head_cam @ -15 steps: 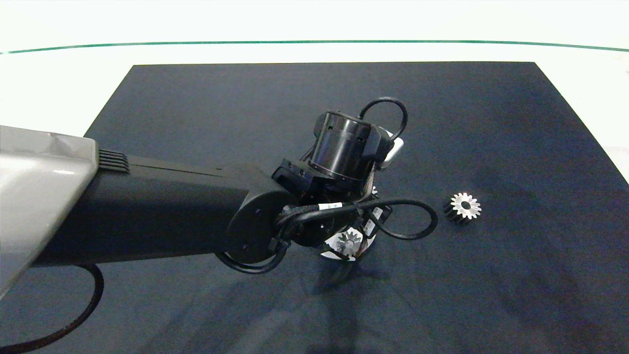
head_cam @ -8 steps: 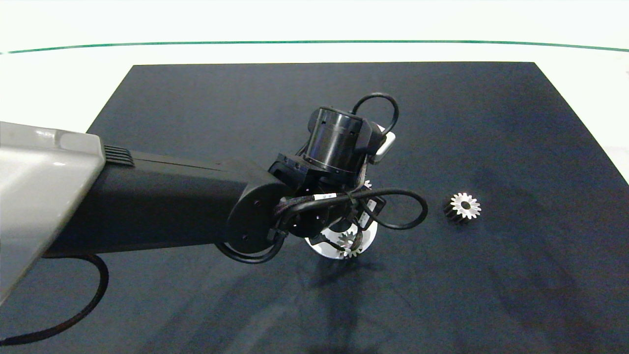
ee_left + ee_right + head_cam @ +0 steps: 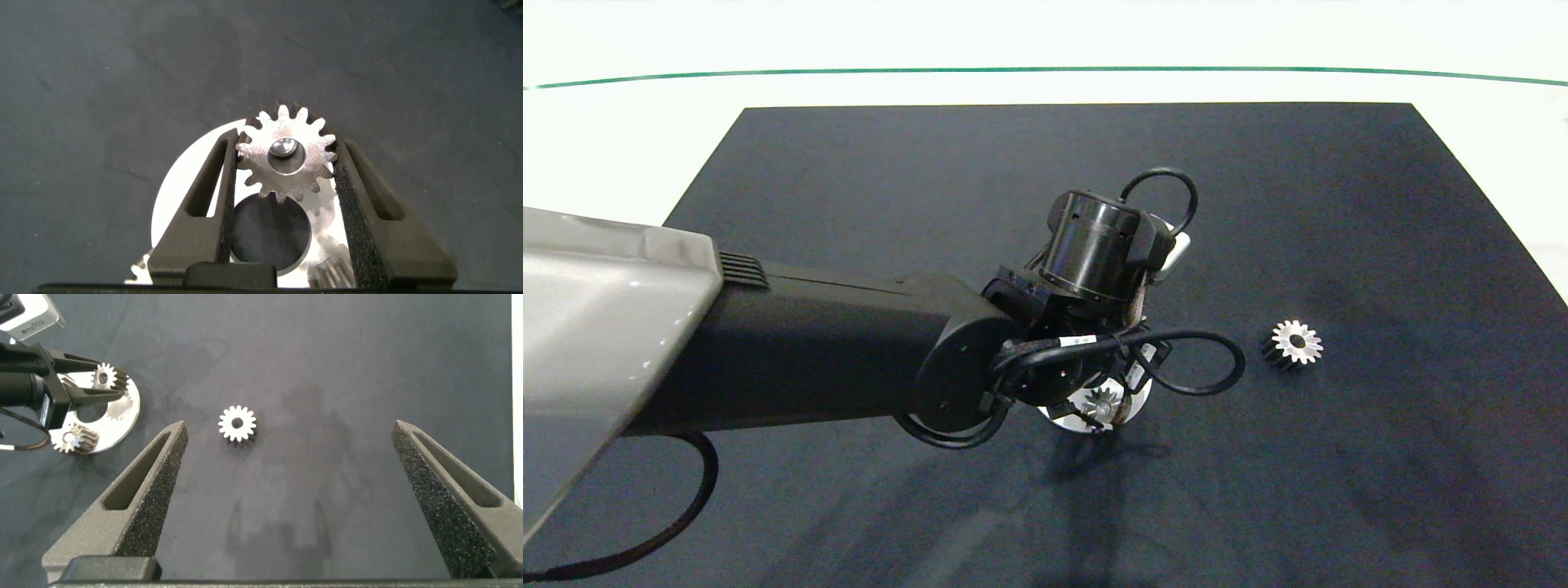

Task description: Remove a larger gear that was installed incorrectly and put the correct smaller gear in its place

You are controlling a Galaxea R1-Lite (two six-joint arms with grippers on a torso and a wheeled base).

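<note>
A white round plate [image 3: 1058,418] [image 3: 184,204] lies mid-mat. Over it, my left gripper [image 3: 1099,408] [image 3: 286,143] is shut on the smaller gear [image 3: 282,153] [image 3: 106,376], a blunt-toothed silver gear with a shiny pin showing in its bore. Both fingers [image 3: 221,188] press on its teeth. The larger gear [image 3: 1293,344] [image 3: 237,423], star-toothed with dark sides, lies loose on the mat to the right of the plate. My right gripper [image 3: 290,429] hovers open above the mat near that gear and holds nothing; it is outside the head view.
Two other gears [image 3: 72,439] [image 3: 327,245] sit on the plate, which also has a round dark opening [image 3: 265,233]. The black mat [image 3: 1339,204] lies on a white table with a green line [image 3: 1045,69] at the far side. The left arm hides much of the plate from above.
The left wrist swung slightly left, then back right, staying over the plate with the gear between its fingers. The loose gear on the mat has not moved.
</note>
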